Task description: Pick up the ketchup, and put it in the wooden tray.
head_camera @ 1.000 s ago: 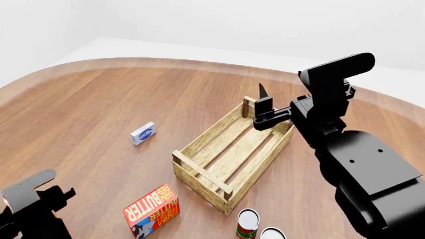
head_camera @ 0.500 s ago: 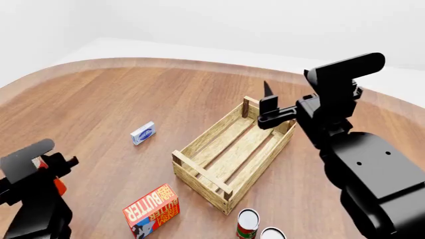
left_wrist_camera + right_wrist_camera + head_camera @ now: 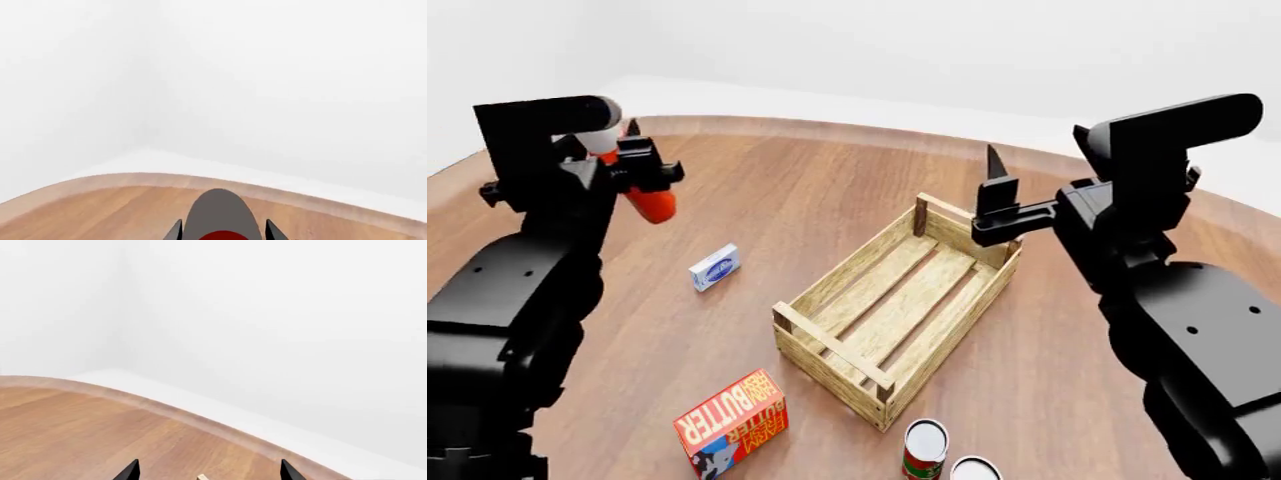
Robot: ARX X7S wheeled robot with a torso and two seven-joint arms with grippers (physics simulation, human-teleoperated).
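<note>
The ketchup (image 3: 651,204), an orange-red bottle with a white cap, is held tilted in my left gripper (image 3: 630,168), high above the table's far left. In the left wrist view the bottle (image 3: 222,220) fills the gap between the dark fingertips (image 3: 175,231). The wooden tray (image 3: 827,345) stands at the table's middle, to the right of the bottle and well below it. My right gripper (image 3: 994,195) is open and empty above the tray's far end. In the right wrist view its gripper (image 3: 209,472) frames a tray corner post (image 3: 201,477).
A small blue box (image 3: 714,267) lies left of the tray. A red-orange butter box (image 3: 731,425) lies near the front. Two cans with white lids (image 3: 925,448) stand by the tray's near corner. The round wooden table's edge (image 3: 827,128) curves along the back.
My left arm has risen from the lower left to the upper left, lifting the ketchup off the table. My right arm has drifted slightly right and up.
</note>
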